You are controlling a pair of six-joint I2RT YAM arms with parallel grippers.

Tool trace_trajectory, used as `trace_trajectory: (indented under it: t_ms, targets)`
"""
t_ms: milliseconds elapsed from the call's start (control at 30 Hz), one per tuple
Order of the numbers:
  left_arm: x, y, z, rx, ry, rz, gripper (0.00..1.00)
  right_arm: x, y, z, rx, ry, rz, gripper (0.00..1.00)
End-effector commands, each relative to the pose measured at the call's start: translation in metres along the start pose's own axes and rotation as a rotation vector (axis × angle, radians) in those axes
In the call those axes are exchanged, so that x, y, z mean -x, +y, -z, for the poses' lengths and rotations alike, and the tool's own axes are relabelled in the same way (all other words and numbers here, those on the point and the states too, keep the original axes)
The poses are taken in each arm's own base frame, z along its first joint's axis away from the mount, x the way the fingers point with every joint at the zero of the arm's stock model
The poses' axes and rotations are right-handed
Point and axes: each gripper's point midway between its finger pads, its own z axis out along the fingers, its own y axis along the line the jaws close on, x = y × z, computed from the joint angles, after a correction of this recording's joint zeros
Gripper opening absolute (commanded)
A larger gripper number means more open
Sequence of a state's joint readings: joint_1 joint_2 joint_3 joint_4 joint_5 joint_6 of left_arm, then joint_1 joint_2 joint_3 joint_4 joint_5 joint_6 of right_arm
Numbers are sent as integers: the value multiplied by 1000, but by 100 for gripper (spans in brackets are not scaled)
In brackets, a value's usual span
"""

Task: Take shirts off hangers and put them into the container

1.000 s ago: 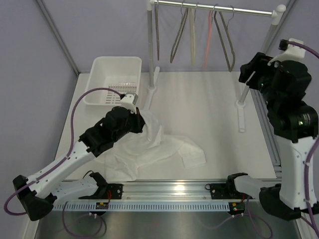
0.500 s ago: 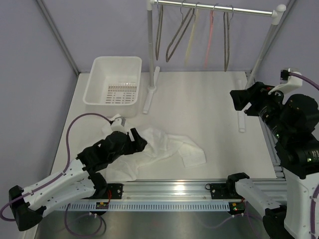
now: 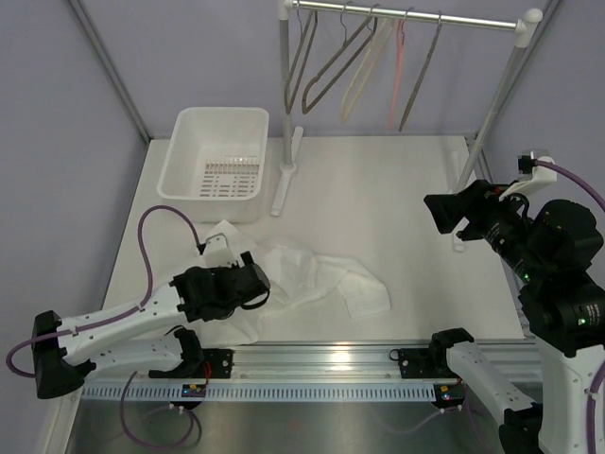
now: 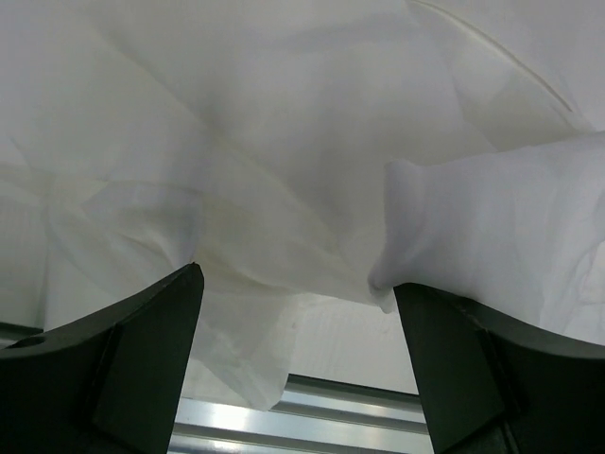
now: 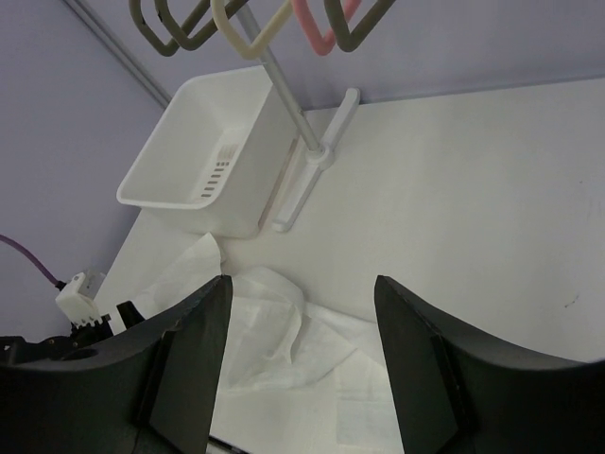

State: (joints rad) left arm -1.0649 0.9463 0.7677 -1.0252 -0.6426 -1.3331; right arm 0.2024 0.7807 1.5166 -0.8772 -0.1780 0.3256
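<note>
Shirt [image 3: 317,276]: white, crumpled on the desk [image 3: 397,189] on the near side of the tub [image 3: 178,161]. One corner lies just beside the tub's near wall; none of it is in the tub.

Left claw [image 3: 253,284]: low at the shirt's left edge, near side of the tub. Jaws wide; loose cloth hangs past the fingers [image 4: 142,359], nothing pinched.

Right claw [image 3: 440,212]: raised, well right of the tub. Jaws wide, holding nothing.

Hangers [image 3: 364,71]: grey-brown, cream and pink, hanging tilted on a rail [image 3: 473,18] beyond and right of the tub.
</note>
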Motion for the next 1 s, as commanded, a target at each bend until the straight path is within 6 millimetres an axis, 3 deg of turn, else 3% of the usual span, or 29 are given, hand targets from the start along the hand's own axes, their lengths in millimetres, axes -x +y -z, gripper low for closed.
trace_trajectory:
  t_ms: [0,300,533,633,700,967]
  targets:
    - [27,19,21,82,-132,136,87,0,4,-4,36,-3,37,70]
    - [19,36,27,35,-95,321,91,-5,15,2,100,3,19,71]
    - [19,40,19,102,-108,316,99,-4,20,8,127,-9,29,71]
    - [24,30,9,83,-106,313,99,-6,21,11,131,-6,32,71]
    - [15,13,-7,13,-40,292,99,-7,20,14,131,-10,38,71]
    - [17,2,-35,2,8,265,99,-9,21,19,139,-19,43,71]
